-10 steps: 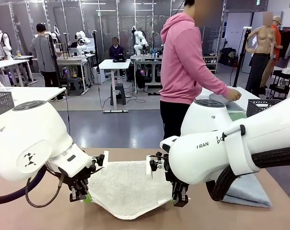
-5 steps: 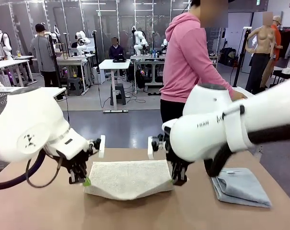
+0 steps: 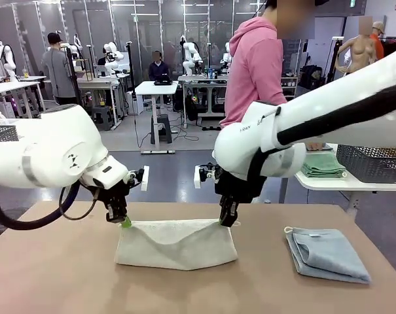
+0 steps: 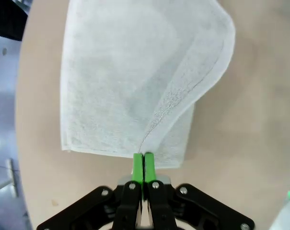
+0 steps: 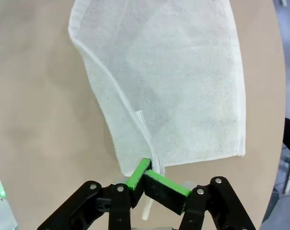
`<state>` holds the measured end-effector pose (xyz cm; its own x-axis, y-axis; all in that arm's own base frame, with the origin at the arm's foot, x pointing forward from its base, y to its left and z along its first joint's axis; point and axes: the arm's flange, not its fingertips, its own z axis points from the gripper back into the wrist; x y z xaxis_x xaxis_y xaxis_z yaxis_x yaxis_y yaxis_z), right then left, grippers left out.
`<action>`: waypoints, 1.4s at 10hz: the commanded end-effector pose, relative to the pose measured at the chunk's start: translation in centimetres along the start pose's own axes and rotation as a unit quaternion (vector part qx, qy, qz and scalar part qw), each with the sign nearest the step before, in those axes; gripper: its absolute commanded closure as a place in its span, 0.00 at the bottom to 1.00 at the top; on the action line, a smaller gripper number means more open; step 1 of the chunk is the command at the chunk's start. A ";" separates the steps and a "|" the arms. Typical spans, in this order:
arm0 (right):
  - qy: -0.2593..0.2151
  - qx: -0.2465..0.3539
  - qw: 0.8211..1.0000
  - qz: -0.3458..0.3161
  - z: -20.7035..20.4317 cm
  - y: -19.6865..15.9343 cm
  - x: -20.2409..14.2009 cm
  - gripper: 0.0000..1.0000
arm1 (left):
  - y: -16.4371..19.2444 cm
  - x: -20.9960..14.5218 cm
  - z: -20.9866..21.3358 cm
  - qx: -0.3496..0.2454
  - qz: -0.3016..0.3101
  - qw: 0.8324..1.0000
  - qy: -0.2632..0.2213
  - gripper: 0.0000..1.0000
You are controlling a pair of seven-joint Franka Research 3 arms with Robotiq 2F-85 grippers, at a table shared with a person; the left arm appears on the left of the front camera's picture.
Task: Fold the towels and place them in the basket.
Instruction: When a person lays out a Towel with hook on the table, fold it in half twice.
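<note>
Grippers and towel edge: both arms are swinging up and toward the far side, having started low at the near edge a second ago, and they are dragging the near half of the cream towel [image 3: 175, 245] over its far half.
Left gripper [image 3: 124, 222]: its green pads are clenching one lifted corner of the cream towel; the left wrist view shows the pads pressed together on the hem.
Right gripper [image 3: 228, 220]: it is pinching the opposite corner in the same way, pads tight on the cloth.
Cream towel: it is lying doubled on the table [image 3: 54, 275], and the top layer is sagging in the middle between the two raised corners.
Meaning for the task: the first fold looks to be nearing completion, with the corners not yet set down or released.
Blue towel [image 3: 328, 254]: it is resting folded on the table to the right, well apart from the cream one.
Basket [image 3: 374, 163]: it is sitting on a side table at the right, empty as far as can be seen.
Hidden: the right arm and the frame edge are cutting off part of the basket; whether the lifted corners are meeting the far edge squarely is hard to judge.
</note>
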<state>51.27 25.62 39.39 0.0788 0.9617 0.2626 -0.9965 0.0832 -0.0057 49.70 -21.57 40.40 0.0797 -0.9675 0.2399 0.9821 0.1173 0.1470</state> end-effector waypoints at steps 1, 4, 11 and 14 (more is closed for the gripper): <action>0.018 0.032 0.999 -0.001 -0.1 -4.1 0.6 1.00 | 3.8 -0.3 -0.5 -0.040 0.018 0.999 0.006 0.98; 0.038 0.042 0.998 -0.014 -0.1 -7.1 1.0 1.00 | 6.8 -0.1 -1.1 -0.065 0.028 0.997 0.013 0.98; 0.025 0.056 0.998 0.008 -0.1 -8.4 1.0 1.00 | 8.3 -0.7 -1.6 -0.065 0.025 0.998 -0.003 0.98; 0.035 0.084 0.996 -0.013 -1.4 -11.7 1.5 1.00 | 11.8 -0.5 -3.7 -0.098 0.017 0.995 0.010 0.98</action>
<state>61.30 25.85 38.62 0.0773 0.9730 0.2177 -0.9901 0.0492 0.1316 60.01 -20.15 38.46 0.1464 -0.9624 0.2289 0.9891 0.1458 -0.0196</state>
